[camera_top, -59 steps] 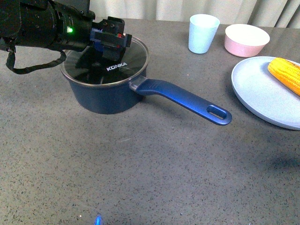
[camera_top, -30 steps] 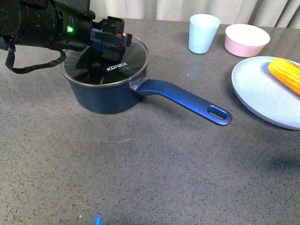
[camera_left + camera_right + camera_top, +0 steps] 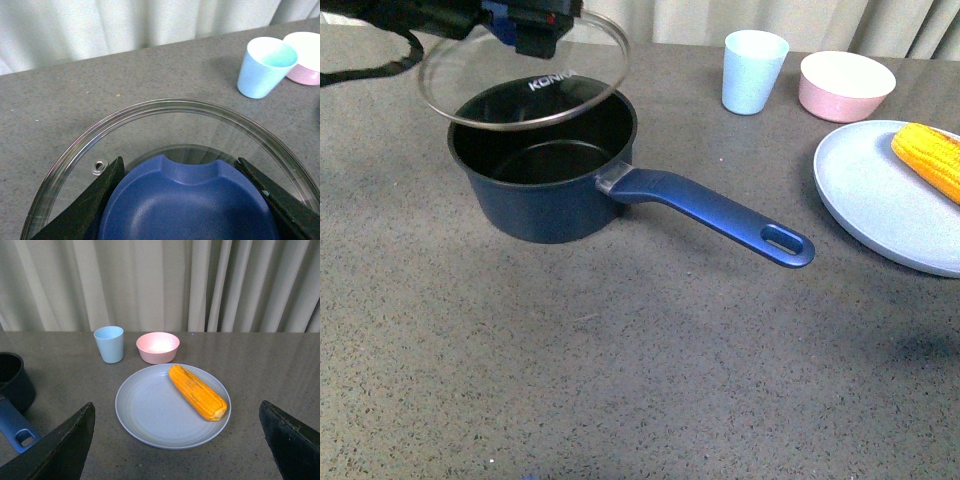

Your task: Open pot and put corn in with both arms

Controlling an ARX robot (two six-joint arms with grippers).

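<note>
Grey speckled desk (image 3: 620, 380), pleated curtain (image 3: 150, 285) behind.

Front view: pot (image 3: 545, 205) left of centre, uncovered, black inside, handle (image 3: 720, 210) reaching right and nearer. Glass lid (image 3: 520, 95) tilted in the air over its far-left rim, clamped by left gripper (image 3: 535, 25). One corn (image 3: 930, 160) on pale plate (image 3: 880, 210) at right edge, well apart from pot, partly cropped.

Left wrist view: fingers (image 3: 85, 210) closed on either side of lid's blue knob (image 3: 185, 200).

Right wrist view: right gripper (image 3: 177, 450) spread wide, holding nothing; whole corn shown.

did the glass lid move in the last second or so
Yes. The lid has come up off the pot, which stayed put. It now hangs tilted above the pot's far left rim, gripped by the left gripper.
</note>
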